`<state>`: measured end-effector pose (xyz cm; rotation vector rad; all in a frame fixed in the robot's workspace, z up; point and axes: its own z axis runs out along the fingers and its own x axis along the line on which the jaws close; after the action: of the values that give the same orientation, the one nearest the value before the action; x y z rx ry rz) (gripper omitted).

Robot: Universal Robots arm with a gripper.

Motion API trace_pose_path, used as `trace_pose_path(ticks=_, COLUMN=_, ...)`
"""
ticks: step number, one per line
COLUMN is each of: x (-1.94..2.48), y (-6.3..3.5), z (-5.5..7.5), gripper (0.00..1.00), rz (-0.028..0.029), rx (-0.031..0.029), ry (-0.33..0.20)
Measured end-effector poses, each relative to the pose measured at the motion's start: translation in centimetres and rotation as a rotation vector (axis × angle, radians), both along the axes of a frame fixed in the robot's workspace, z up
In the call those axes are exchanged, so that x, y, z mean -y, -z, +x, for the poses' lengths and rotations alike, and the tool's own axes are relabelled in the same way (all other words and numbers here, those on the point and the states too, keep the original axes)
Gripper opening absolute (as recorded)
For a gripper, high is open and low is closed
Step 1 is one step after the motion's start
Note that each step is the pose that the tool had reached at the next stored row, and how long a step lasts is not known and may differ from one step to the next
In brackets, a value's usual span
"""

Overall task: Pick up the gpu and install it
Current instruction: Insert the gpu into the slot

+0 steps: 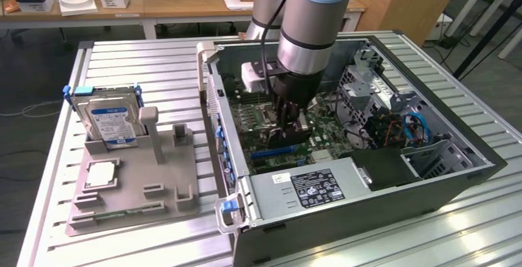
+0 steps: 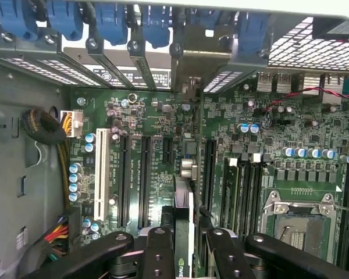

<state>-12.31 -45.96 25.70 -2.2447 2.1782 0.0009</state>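
Claw [image 2: 186, 244]: pinching the gpu [image 2: 183, 197] between black fingers [image 2: 157, 256], reaching down inside the case [image 1: 392, 212].
Gpu: standing edge-on, lining up between long black slots; cannot tell whether it is seated.
Board [image 2: 279, 128]: lying beneath the card.
Latches [image 2: 110, 23]: blue, lining the rear wall.
Drive [image 1: 112, 120]: sitting on the grey tray [image 1: 131, 206] outside, well apart.
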Motion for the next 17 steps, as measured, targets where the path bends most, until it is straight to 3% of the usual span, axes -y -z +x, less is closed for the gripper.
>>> trace_pose_path(ticks=9, x=0.0, y=0.75, z=0.0, gripper=0.26, rz=-0.0001, rx=0.0, ry=0.0)
trace_pose_path(ticks=17, x=-0.01, y=0.8, z=-0.07, gripper=0.26, rz=0.0002, rx=0.0, ry=0.0)
